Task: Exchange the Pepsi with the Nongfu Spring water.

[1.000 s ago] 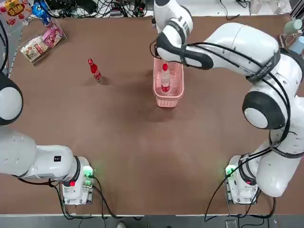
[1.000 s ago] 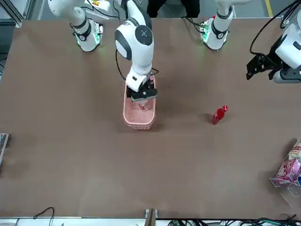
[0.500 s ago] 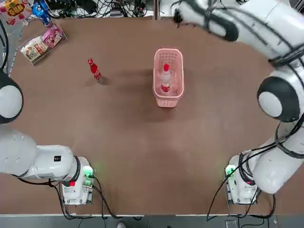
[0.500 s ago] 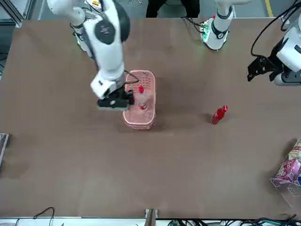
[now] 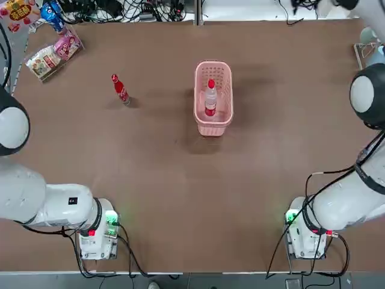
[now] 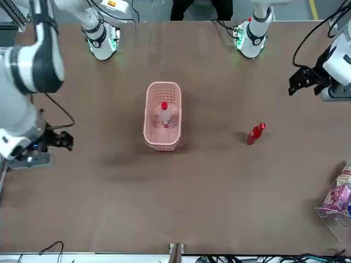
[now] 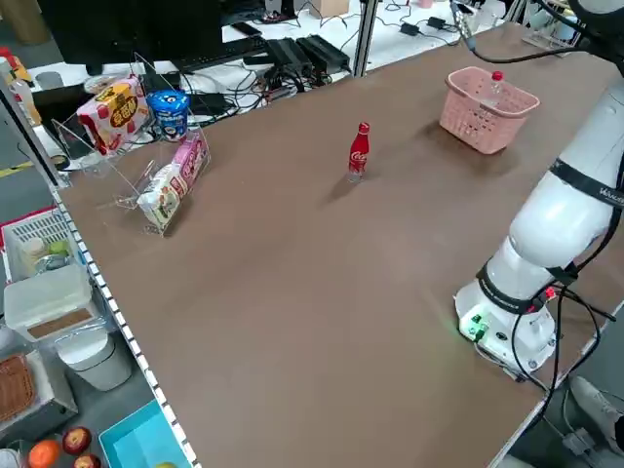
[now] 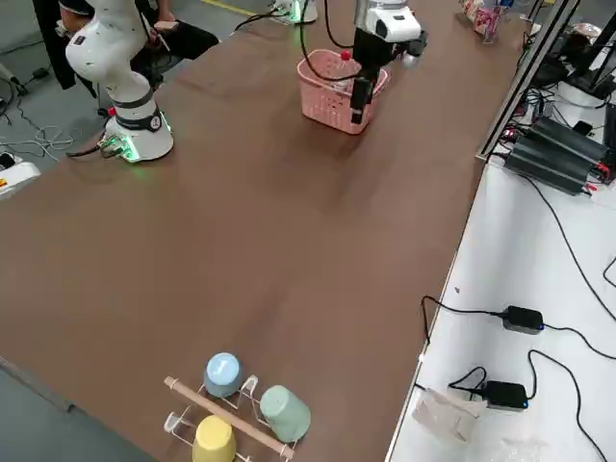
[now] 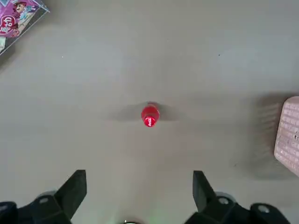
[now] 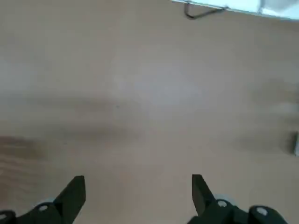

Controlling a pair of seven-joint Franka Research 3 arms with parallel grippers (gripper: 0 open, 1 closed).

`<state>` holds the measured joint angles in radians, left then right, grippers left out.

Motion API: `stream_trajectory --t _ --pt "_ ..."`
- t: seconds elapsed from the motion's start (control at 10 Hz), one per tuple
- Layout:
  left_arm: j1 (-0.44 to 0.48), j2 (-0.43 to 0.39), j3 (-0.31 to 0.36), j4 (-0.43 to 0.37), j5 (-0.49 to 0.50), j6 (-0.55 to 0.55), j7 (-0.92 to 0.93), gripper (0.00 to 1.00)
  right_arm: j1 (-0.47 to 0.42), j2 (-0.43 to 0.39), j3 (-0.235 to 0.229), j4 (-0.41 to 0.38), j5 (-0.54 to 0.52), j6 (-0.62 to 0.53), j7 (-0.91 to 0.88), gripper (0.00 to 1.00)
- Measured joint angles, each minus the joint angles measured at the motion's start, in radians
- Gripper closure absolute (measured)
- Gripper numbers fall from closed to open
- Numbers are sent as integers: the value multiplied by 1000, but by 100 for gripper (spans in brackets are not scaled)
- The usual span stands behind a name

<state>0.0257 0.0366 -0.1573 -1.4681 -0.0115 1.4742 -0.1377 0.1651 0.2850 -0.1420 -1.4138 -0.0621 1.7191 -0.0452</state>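
Observation:
The Pepsi (image 5: 120, 89), a slim all-red bottle, stands upright on the brown table left of centre, also seen as the Pepsi (image 6: 255, 133) and, from above, the Pepsi (image 9: 149, 115). The Nongfu Spring water (image 5: 210, 99), clear with a red cap and label, stands inside a pink basket (image 5: 212, 129) at mid-table. My left gripper (image 9: 138, 186) hangs open high above the Pepsi, at the table's left side (image 6: 299, 82). My right gripper (image 10: 138, 189) is open over bare table, far out to the right of the basket (image 6: 57, 140). Neither holds anything.
Snack packs in a clear rack (image 5: 51, 54) lie at the far left corner. A rack with three cups (image 8: 231, 404) stands near the right end. Cables and power bricks (image 8: 563, 159) lie beyond the far edge.
My right arm has swung away from above the basket, out to the robot's right side. The bottles, the basket and the left arm have stayed put.

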Motion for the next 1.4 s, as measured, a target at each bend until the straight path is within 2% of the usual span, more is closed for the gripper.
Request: stream_trajectory --t 0.2,0.4,0.5,0.7,1.4 --pt "1 8 1 0 0 1 0 0 -90 -103 56 26 43 -148 12 0" --pt "0 12 1 0 1 6 0 0 -134 -195 115 25 63 -212 73 0" --pt "-1 12 1 1 1 8 1 0 -140 -217 123 21 89 -232 84 0" --pt "-5 12 -4 1 1 8 1 0 -147 -228 123 14 114 -258 97 0" --pt "-3 12 -5 1 1 8 5 0 -159 -228 89 8 111 -239 97 0"
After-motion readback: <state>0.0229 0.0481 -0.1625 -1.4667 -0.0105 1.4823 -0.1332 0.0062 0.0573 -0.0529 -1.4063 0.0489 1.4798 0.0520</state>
